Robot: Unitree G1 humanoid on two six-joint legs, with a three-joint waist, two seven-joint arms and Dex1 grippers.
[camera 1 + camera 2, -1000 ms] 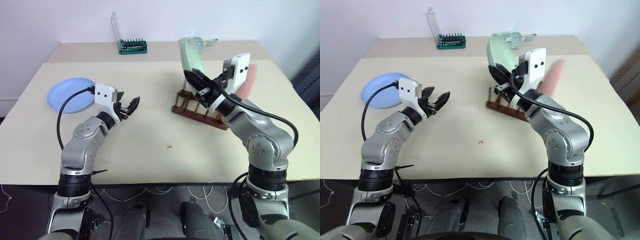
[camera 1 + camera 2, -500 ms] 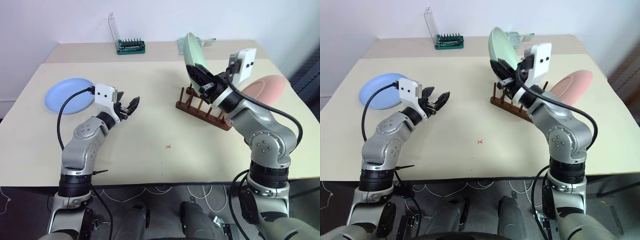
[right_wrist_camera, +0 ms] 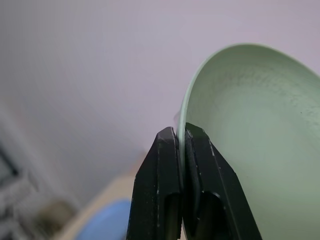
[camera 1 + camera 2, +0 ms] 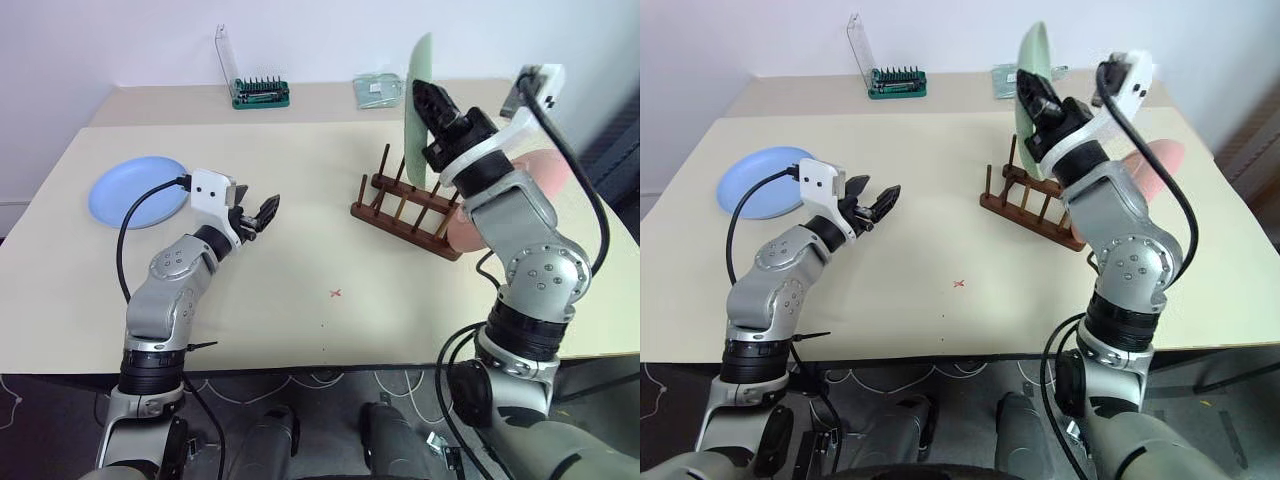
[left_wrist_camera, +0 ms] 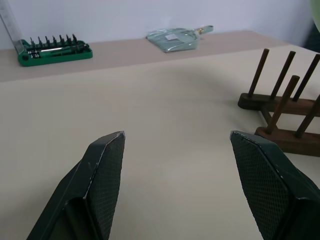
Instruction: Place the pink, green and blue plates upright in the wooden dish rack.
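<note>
Right gripper (image 3: 181, 137) pinches the green plate (image 3: 250, 145) by its rim; head view shows it upright above the rack (image 4: 405, 212)

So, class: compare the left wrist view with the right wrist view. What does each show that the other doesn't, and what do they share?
Left wrist view alone: open left gripper, wooden dish rack pegs, green tool holder, clear packet.
Right wrist view alone: right gripper shut on the green plate rim; a blurred blue plate below.
Shared: the beige table and pale wall.
</note>
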